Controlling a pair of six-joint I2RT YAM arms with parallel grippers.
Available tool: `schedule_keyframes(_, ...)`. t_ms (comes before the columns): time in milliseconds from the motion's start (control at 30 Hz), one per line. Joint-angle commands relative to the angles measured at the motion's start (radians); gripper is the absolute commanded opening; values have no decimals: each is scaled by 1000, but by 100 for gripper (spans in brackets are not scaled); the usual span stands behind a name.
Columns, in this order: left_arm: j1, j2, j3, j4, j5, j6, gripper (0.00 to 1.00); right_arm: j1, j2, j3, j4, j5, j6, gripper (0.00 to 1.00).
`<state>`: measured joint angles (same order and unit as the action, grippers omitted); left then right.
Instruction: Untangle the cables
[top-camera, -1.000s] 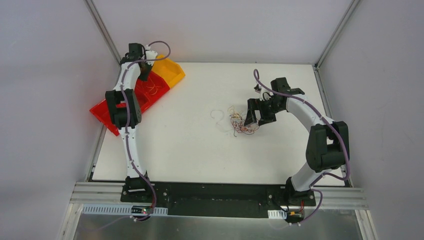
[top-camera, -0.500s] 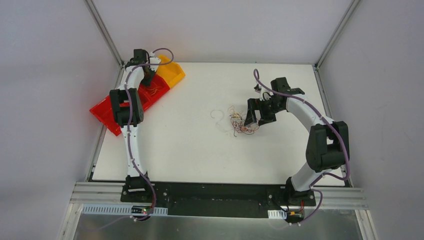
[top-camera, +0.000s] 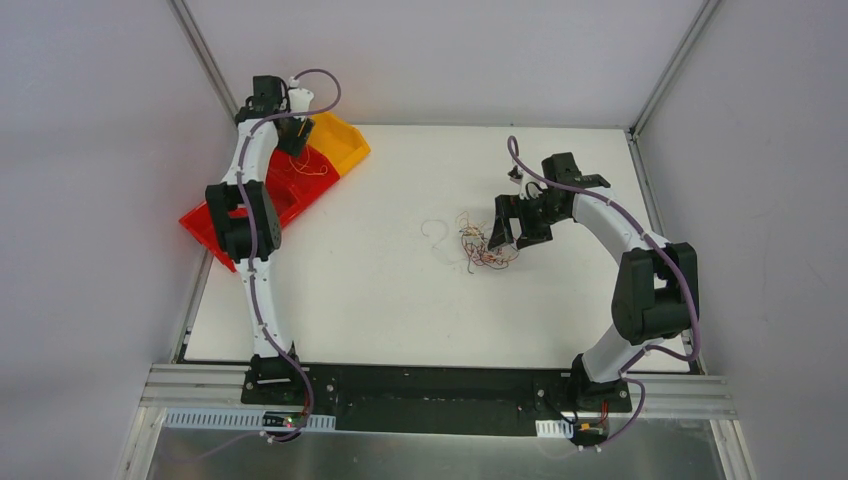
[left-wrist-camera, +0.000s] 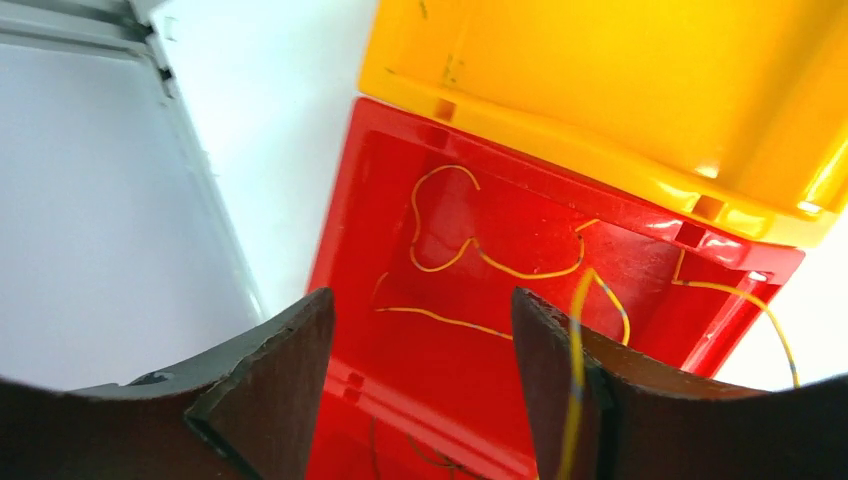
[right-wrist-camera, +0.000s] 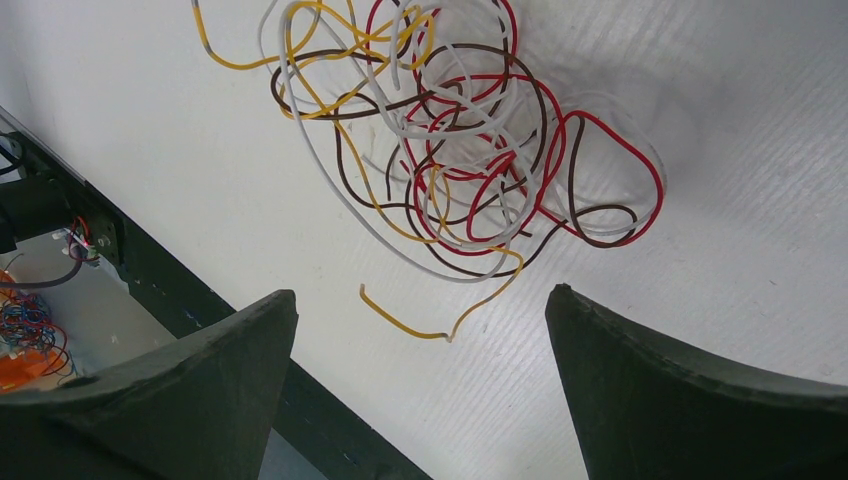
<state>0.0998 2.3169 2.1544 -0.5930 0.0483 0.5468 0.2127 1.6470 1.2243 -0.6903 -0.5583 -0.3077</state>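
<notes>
- Near the middle of the white worktop (top-camera: 380, 300) lies a loose ball of thin, curly cables (top-camera: 483, 247) in red, yellow, white and brown. The right wrist view shows the strands looped through one another, with one yellow end (right-wrist-camera: 410, 325) trailing out of the ball.
- Just left of that ball and apart from it, a single pale curled strand (top-camera: 434, 232) lies by itself on the worktop.
- The right gripper (right-wrist-camera: 420, 297) hangs over the ball with its jaws spread wide. Both fingers are clear of the cables and nothing sits between them.
- At the worktop's far left edge, a red plastic bin (left-wrist-camera: 335, 230) and a yellow plastic bin (left-wrist-camera: 600, 60) stand wall to wall.
- Several loose yellow wires (left-wrist-camera: 440, 265) lie curled on the floor of the red bin, in the compartment next to the yellow bin. One more yellow wire (left-wrist-camera: 740, 295) reaches past that bin's corner, over the white worktop.
- The left gripper (left-wrist-camera: 420, 305) is above this compartment with its jaws parted, and the red floor shows in the gap between them. Nothing is clamped.
- A thin yellow strand (left-wrist-camera: 577, 370) runs down the face of the finger on the right of the left wrist view. Whether it clings to the finger or only hangs in front of it cannot be told.
</notes>
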Motion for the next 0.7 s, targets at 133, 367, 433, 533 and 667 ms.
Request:
schedule_keyframes(133,6,-94,46,-67,52,-7,71,-8,-39,-3,-15,-15,-23,99)
schedule_keyframes(367,12,-131,-9,-153,297,-54,70,-15,-44,-6,-16,-16,-30,99)
schedule_keyframes(433,17,-154,-22,-176,397,-78,85,-19,-49,-10,-16,-20,-31,99)
schedule_keyframes(533,17,-184,-34,-181,441,-115,99,-19,-52,-18,-19,-25,-38,99)
schedule_keyframes(667,20,-210,-22,-180,426,-156,99,-21,-42,-15,-28,-16,-39,99)
